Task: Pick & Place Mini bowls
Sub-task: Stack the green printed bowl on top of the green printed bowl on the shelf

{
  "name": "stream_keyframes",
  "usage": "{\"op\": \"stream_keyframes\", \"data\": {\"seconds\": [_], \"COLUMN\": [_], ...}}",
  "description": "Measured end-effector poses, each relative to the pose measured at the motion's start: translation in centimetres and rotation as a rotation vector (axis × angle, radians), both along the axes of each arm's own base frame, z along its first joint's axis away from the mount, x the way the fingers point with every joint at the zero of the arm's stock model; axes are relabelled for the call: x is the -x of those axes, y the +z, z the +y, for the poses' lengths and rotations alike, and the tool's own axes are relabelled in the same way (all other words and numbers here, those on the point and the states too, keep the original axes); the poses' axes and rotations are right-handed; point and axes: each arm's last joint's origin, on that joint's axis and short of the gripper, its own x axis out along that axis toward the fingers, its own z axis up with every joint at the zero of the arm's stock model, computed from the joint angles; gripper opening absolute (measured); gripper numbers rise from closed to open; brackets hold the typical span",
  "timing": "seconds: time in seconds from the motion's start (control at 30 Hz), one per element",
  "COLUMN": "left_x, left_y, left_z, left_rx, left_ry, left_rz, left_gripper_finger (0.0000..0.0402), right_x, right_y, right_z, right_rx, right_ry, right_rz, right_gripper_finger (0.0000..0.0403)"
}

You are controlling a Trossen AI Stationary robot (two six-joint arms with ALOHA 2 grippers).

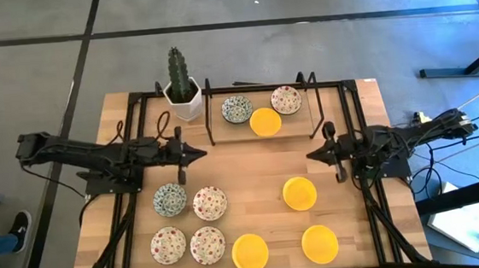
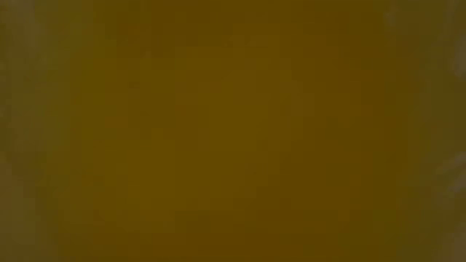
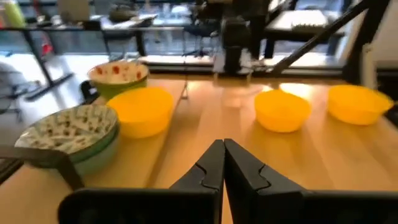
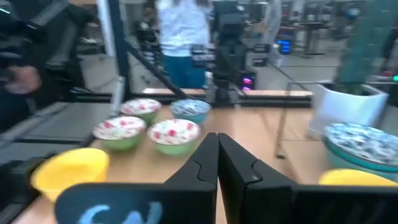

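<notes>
**Three bowls racked, seven still out on the bench**

Both arms are held high over the middle of the bench (image 1: 250, 159), facing each other. The left tool (image 1: 196, 154) has its fingers pinched together on nothing, and the right tool (image 1: 314, 155) is the same, closed and empty.

Up at the far edge, inside the black wire rack (image 1: 212, 110), three mini bowls sit close together: a blue-green patterned bowl (image 1: 237, 109), a yellow bowl (image 1: 265, 121) and a speckled bowl (image 1: 286, 99). I'd judge those the placed ones. The rest wait on the near half: a second blue-green bowl (image 1: 169, 199), three red-speckled bowls (image 1: 210, 202) clustered by it, and three loose yellow bowls (image 1: 300, 193) spread toward the right. So well under half looks done, and no bowl is in hand now.

The white cactus pot (image 1: 184, 100) stands beside the rack's left end.

The low view shows only a flat yellow-brown blur, probably a yellow bowl right against the lens. Whether any bowls are stacked I can't tell.
</notes>
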Motion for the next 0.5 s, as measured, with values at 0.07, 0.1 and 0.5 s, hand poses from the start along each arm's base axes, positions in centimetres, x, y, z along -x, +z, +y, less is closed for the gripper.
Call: {"op": "stream_keyframes", "data": {"seconds": [0.07, 0.1, 0.5], "left_x": [-0.1, -0.1, 0.1], "left_y": [0.5, 0.6, 0.4], "left_z": [-0.2, -0.3, -0.8], "left_rx": [-0.035, -0.063, -0.172], "left_ry": [0.029, 0.037, 0.070], "left_rz": [0.000, -0.004, 0.046], "left_gripper_finger": [0.0003, 0.0003, 0.0003], "right_x": [-0.3, -0.6, -9.3], "right_y": [-0.2, -0.3, 0.7], "right_z": [0.2, 0.3, 2.3], "right_rx": [-0.005, -0.005, -0.103], "right_ry": [0.051, 0.075, 0.064], "right_rz": [0.021, 0.033, 0.262], "right_gripper_finger": [0.0005, 0.0005, 0.0005]}}
